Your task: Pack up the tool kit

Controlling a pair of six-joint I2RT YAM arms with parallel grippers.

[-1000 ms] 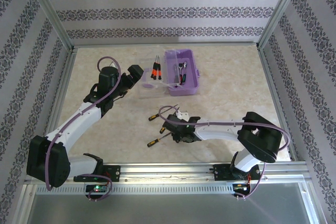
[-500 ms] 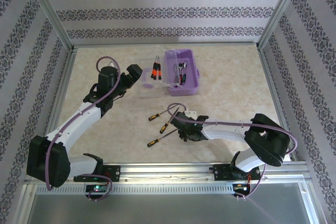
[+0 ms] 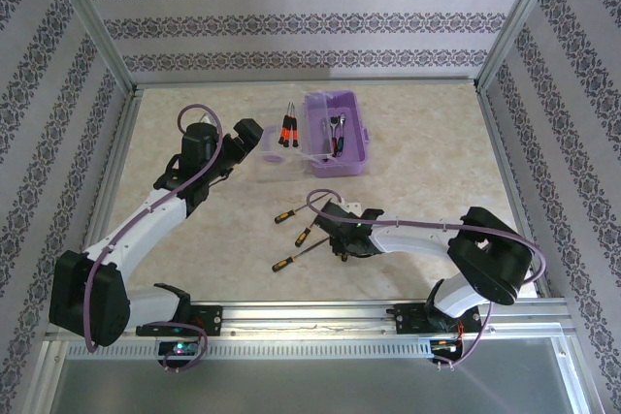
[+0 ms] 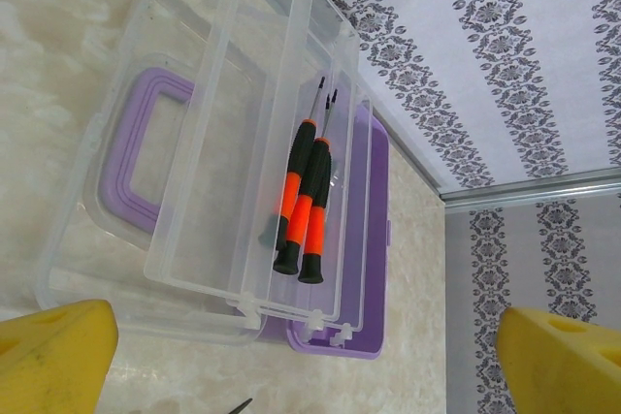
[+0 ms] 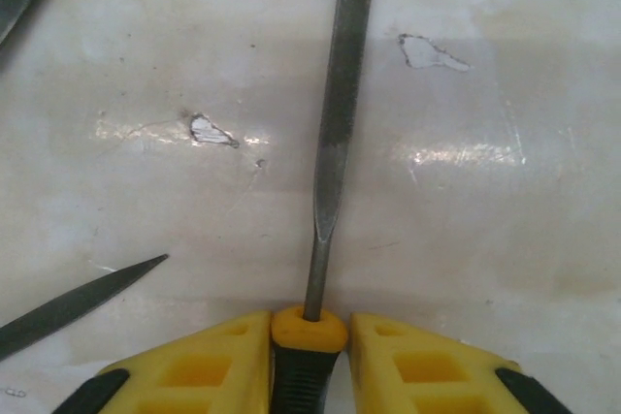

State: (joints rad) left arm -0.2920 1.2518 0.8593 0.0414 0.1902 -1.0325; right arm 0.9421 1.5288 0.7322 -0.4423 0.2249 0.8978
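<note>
Right gripper [image 5: 310, 332] has shifted slightly right and now is closing around the needle file [image 5: 337, 123] handle at the table [image 3: 427, 143] front-centre, well apart from the tool box [image 3: 340, 168] near the back edge, so the grasp is not done yet; left gripper [image 3: 250, 138] gapes empty by the box.

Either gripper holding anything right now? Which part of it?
The right gripper is still closing around a file, at the front end of its handle, where the blade comes out. The left gripper is open and holds nothing.
</note>
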